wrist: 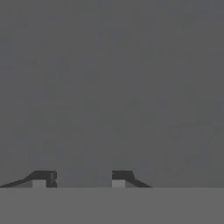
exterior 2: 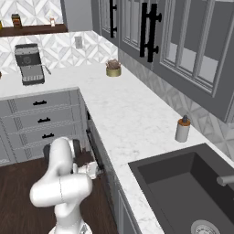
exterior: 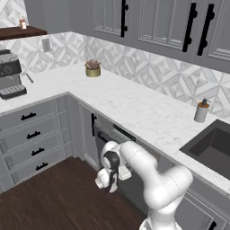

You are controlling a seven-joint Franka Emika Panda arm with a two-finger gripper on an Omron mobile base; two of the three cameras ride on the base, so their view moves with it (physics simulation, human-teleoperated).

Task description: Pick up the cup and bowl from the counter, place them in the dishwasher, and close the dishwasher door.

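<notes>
Claw (wrist: 82, 177) of the white arm hangs low in front of the built-in grey dishwasher (exterior: 117, 134), which sits under the long white marble-look worktop (exterior: 134, 108) between the corner and the dark sink (exterior: 213, 146). In the hand view its two dark fingertips stand a moderate way apart, with nothing between them. They point squarely at a flat grey panel, which I take to be the dishwasher door (wrist: 112, 87), very close ahead.

That pose suits a push: the hand faces the panel head-on so its front can press the door home rather than grip it. Whether the fingertips already touch the panel I cannot tell. From the base views the door looks upright or nearly so, though the arm hides most of it, and the black control strip shows just under the worktop edge. My guess is that the cup and bowl are already inside and closing is the step in hand.

On the worktop stand a small gold pot with a reddish plant (exterior: 93, 69) near the patterned tile wall (exterior: 148, 67), a grey soap dispenser with a dark pump (exterior: 201, 111) beside the sink, and a grey coffee machine (exterior: 10, 74) on the side run. Grey drawers with black handles (exterior: 31, 134) sit below it, over a dark wood floor (exterior: 54, 202).
</notes>
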